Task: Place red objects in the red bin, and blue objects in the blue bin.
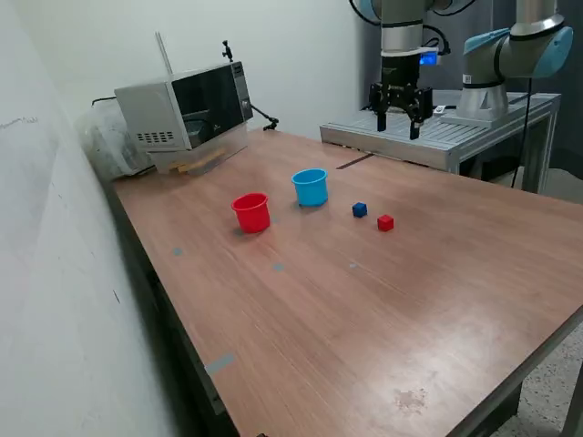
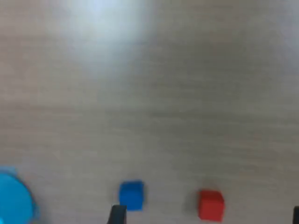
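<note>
Gripper (image 1: 398,121) high above table (image 1: 364,309), jaws spread, holding nothing. Blue cube (image 1: 360,209) near red cube (image 1: 385,222); light blue cup (image 1: 310,187) beside red cup (image 1: 250,212).

Even, bright indoor light; the wrist view is blurred, with glare on the table (image 2: 121,18).

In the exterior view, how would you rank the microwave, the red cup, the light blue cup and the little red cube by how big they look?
1. Microwave, by far the largest.
2. Light blue cup and red cup: they look about alike, so no ranking between them.
3. Red cube, the smallest.
</note>
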Tool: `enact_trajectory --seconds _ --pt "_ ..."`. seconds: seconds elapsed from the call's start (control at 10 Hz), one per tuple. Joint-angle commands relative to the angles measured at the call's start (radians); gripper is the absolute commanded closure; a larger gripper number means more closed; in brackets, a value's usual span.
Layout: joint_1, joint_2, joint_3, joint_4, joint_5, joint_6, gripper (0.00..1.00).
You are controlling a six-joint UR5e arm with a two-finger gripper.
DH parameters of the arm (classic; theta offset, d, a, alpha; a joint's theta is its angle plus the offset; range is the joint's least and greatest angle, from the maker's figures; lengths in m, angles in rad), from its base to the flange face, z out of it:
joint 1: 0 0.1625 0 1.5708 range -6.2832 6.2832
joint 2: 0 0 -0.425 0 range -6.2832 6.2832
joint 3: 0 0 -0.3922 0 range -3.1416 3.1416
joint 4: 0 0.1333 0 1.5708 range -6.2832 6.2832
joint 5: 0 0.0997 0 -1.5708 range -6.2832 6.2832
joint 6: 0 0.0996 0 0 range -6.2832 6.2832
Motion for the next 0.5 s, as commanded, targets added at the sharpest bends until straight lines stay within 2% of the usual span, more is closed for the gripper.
enact_trajectory --seconds 0.0,0.3,0.4 --pt "0.029 0.145 -0.091 -0.051 0.038 -0.019 0.0" --pt "0.082 0.254 -0.09 -0.096 0.059 -0.007 0.0" --pt "0.086 0.28 -0.09 -0.099 0.061 0.039 0.0"
